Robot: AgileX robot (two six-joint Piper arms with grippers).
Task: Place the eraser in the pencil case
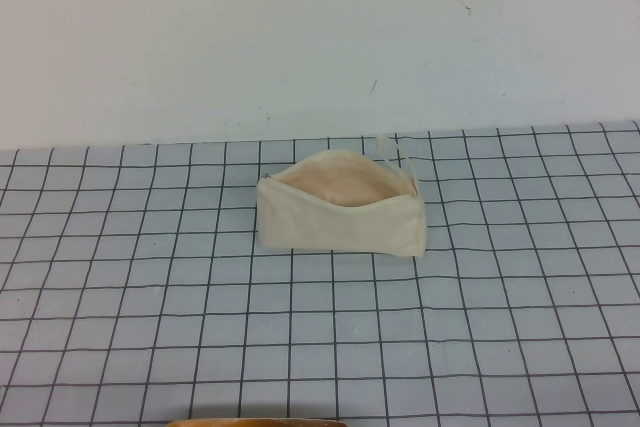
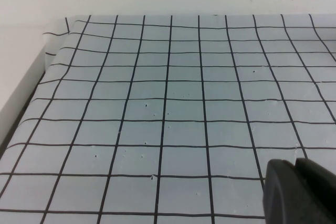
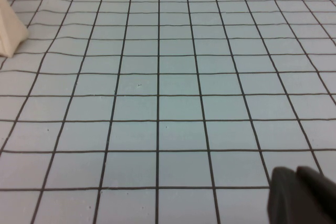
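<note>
I see the case [image 1: 340, 215] lying on the gridded tabletop [image 1: 500, 347] near its far edge, roughly central in the high view, close to the white wall [image 1: 300, 37]. Its zip mouth is open and faces up, showing the peach lining [image 1: 345, 187]; a thin loop cord [image 1: 395, 152] sticks up at its right end. I cannot find the eraser in any view, and cannot tell whether it lies inside the case. Neither arm appears in the high view. The left tool [image 2: 299, 192] shows only as a dark tip above bare grid in the left wrist view; I cannot tell its state. The right tool [image 3: 302, 195] shows likewise in the right wrist view, state not determinable, with one corner of the case [image 3: 10, 30] at that picture's edge, well apart from the tool.
</note>
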